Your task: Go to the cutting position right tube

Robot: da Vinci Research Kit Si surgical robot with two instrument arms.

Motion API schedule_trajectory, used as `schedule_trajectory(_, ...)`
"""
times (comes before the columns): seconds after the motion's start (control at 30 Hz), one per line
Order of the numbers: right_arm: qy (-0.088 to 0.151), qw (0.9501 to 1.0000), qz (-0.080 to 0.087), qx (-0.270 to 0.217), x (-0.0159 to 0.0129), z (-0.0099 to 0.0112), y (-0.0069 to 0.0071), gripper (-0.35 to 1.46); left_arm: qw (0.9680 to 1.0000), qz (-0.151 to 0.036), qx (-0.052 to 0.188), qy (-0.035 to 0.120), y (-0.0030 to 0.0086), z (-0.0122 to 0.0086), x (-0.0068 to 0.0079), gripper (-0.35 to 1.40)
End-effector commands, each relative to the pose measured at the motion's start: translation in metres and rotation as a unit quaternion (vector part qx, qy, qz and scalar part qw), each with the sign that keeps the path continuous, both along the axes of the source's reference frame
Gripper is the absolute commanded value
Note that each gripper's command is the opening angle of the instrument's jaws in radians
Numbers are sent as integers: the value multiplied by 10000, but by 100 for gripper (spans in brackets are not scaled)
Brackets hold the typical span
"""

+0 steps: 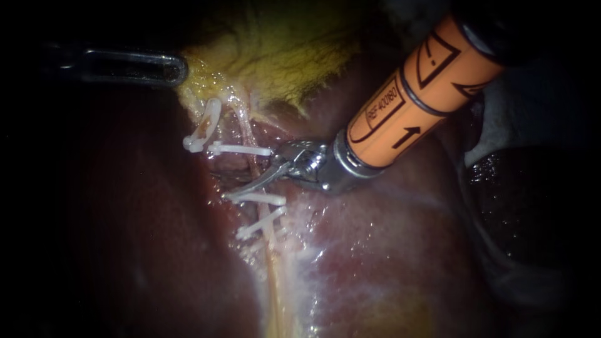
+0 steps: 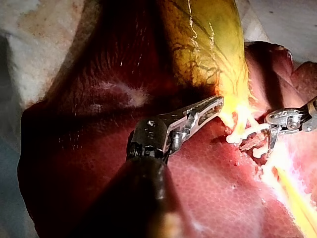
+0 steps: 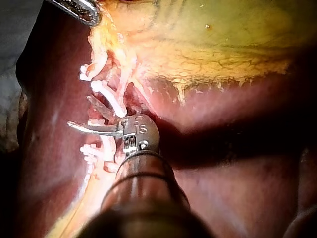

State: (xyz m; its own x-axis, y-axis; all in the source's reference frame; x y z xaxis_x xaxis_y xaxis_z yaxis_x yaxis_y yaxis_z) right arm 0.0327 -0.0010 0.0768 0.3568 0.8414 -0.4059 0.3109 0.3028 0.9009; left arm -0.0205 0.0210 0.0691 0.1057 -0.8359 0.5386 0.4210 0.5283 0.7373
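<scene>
Straddling the right tube (image 1: 244,128) between two white clips (image 1: 241,150), my right instrument (image 1: 224,185) shows its blades parted in the endoscope view. Left wrist view: my left instrument (image 2: 215,105) pinches the gallbladder (image 2: 208,44) edge, jaws closed on it. Right wrist view — blades apart across the tube, over the liver (image 3: 49,163).

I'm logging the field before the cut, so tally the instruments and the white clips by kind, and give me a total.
Instruments: 2, the left instrument and the right instrument.
White clips: 4 clearly seen; a possible fifth below them is too faint to count.
Total: 6.
</scene>
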Motion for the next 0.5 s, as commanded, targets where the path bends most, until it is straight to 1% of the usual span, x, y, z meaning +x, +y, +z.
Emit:
schedule_trajectory(0.03,24,10000,-24,5,2,0,0,118,10000,2,0,-1,0,0,0,-35)
schedule_trajectory(0.13,80,9999,-66,17,9,-1,-1,117,10000,1,0,0,0,0,0,-35)
schedule_trajectory(0.33,147,9999,-20,53,19,-3,-2,117,10000,1,0,0,0,0,0,-35)
schedule_trajectory(0.43,162,9998,-19,60,19,-3,-2,112,10000,1,0,0,0,0,0,-35)
schedule_trajectory(0.5,260,9996,9,-119,18,-4,-2,105,10000,1,0,-1,0,0,0,-35)
